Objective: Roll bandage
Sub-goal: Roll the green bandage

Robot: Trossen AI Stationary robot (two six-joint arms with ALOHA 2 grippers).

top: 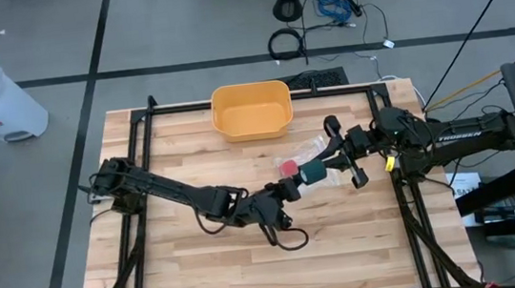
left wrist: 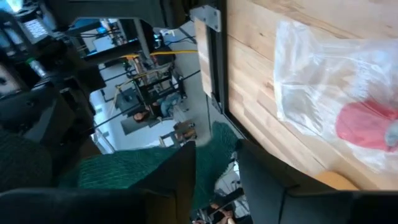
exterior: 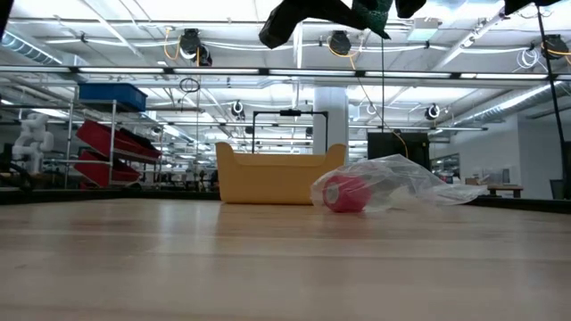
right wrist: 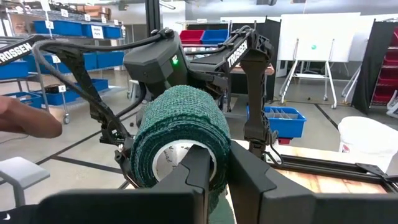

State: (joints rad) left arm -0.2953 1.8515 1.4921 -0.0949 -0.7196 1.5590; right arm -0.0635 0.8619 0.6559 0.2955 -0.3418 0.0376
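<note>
A dark green bandage roll [right wrist: 180, 134] hangs above the table's middle right, and my right gripper [right wrist: 217, 177] is shut on it, coming from the right [top: 325, 168]. My left gripper [top: 293, 186] reaches in from the left and faces the roll. It is open, with a loose green stretch of bandage [left wrist: 219, 146] between its fingers [left wrist: 181, 180]. Both grippers show only at the top edge of the low view, where the green roll [exterior: 379, 13] peeks out. A red roll [exterior: 345, 193] lies on the wood inside a clear plastic bag [exterior: 406, 178]. My right gripper pinches the roll's wall [right wrist: 219, 155] between its two fingers, one at the white hollow core [right wrist: 171, 158] and one outside. The fingers come level from the table's right side. The roll is lifted clear of the table, its open end toward the wrist. My left gripper has green bandage beside and between its fingers; whether they touch it I cannot tell.
A yellow bin [top: 251, 109] stands at the far middle of the table. The bag with the red roll [top: 291, 166] lies right under and behind the grippers. A person's hand [right wrist: 25, 118] shows beyond the table. Bare wood [top: 202, 255] spreads toward the near edge.
</note>
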